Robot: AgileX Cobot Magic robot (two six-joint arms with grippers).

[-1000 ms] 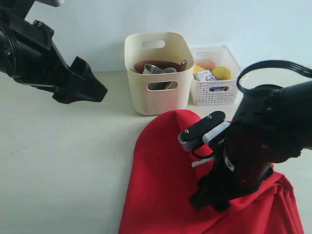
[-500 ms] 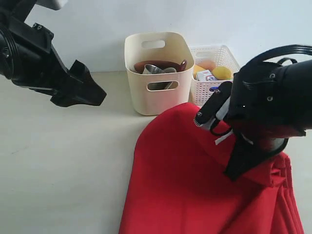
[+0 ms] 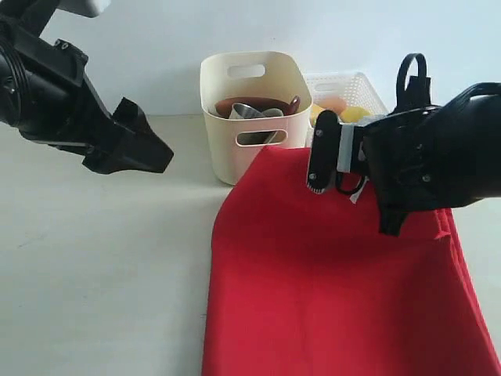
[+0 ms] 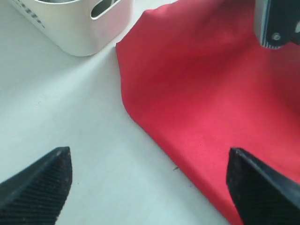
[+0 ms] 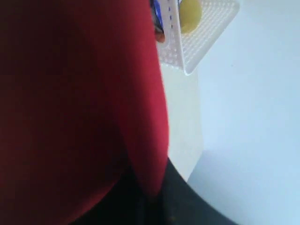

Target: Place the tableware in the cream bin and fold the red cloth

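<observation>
The cream bin (image 3: 254,117) stands at the back with tableware in it: a steel cup (image 3: 246,112), a brown plate (image 3: 254,103) and a spoon handle (image 3: 293,104). No bowl shows. The red cloth (image 3: 313,290) spreads from the bin's foot to the near edge. My right gripper (image 3: 389,223) is shut on a raised fold of the cloth (image 5: 84,103), pinched at the fingertips of the gripper (image 5: 152,194). My left gripper (image 3: 149,153) hangs open above the bare table at the left, its fingers wide apart, the gripper (image 4: 147,157) holding nothing.
A white lattice basket (image 3: 352,82) with a lemon (image 3: 354,114) and other food stands right of the cream bin, just behind the right arm. The same basket (image 5: 197,42) shows past the cloth's edge. Bare table lies left of the cloth.
The right gripper has shut on the cloth and swung up and back toward the bins, pulling the fabric's far edge with it. The left arm has stayed put.
</observation>
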